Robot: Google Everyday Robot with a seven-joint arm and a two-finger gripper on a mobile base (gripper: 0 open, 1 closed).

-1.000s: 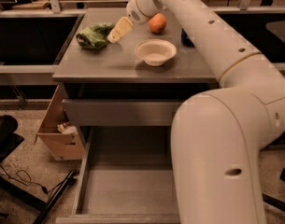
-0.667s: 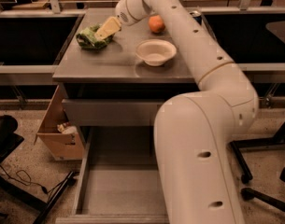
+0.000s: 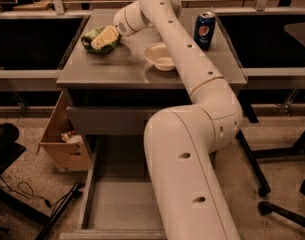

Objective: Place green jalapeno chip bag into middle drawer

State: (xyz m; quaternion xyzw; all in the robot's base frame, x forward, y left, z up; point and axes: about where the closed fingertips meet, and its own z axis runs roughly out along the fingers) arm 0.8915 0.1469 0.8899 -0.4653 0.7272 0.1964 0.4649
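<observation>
The green jalapeno chip bag [image 3: 92,38] lies crumpled at the back left of the grey table top [image 3: 107,69]. My gripper [image 3: 105,37] reaches in from the right, sits right on top of the bag and covers its right half. The middle drawer [image 3: 117,204] is pulled out low in front of the table, its flat grey floor bare. My big white arm crosses in front of the drawer's right side and hides it.
A white bowl [image 3: 160,57] sits mid-table beside my arm. A blue soda can [image 3: 204,30] stands at the back right. A closed drawer with a tall grey front [image 3: 104,120] is under the table top. An open cardboard box [image 3: 62,141] stands on the floor at the left. Chair legs [image 3: 272,204] are at the right.
My gripper has moved left, from beside the bag's right edge to on top of it. The view has shifted: the blue can now shows and the orange fruit is hidden.
</observation>
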